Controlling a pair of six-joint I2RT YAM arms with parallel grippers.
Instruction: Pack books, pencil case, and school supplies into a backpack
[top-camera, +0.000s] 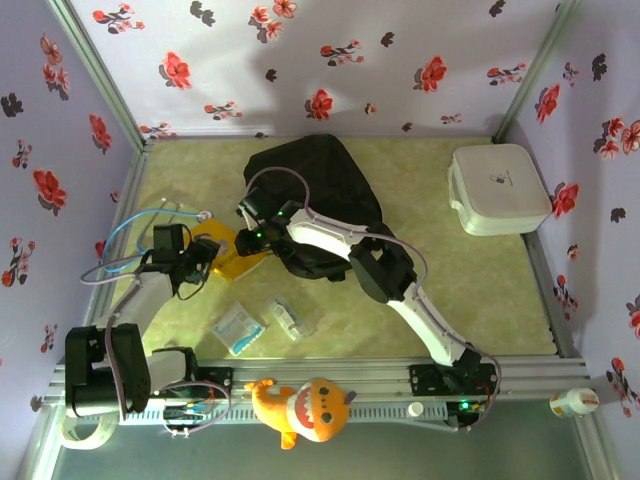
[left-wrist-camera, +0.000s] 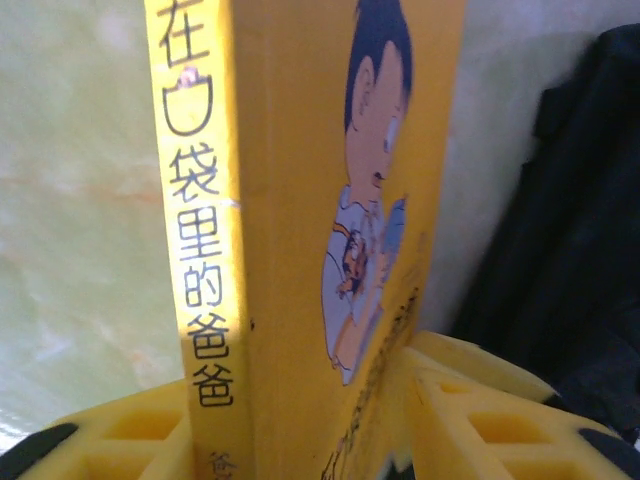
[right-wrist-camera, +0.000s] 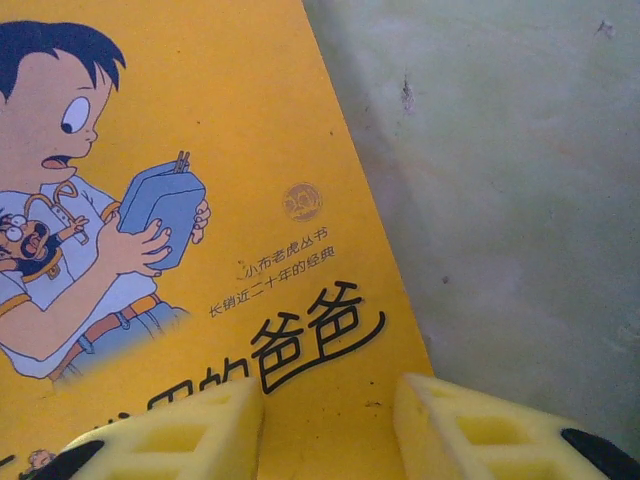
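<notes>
The yellow book (top-camera: 226, 254), just left of the black backpack (top-camera: 322, 178), looks thin, light, stiff but glossy, best pinched near its spine, where the left gripper (left-wrist-camera: 300, 405) clamps it; whether the right gripper (right-wrist-camera: 326, 400) holds it cannot be told.
</notes>
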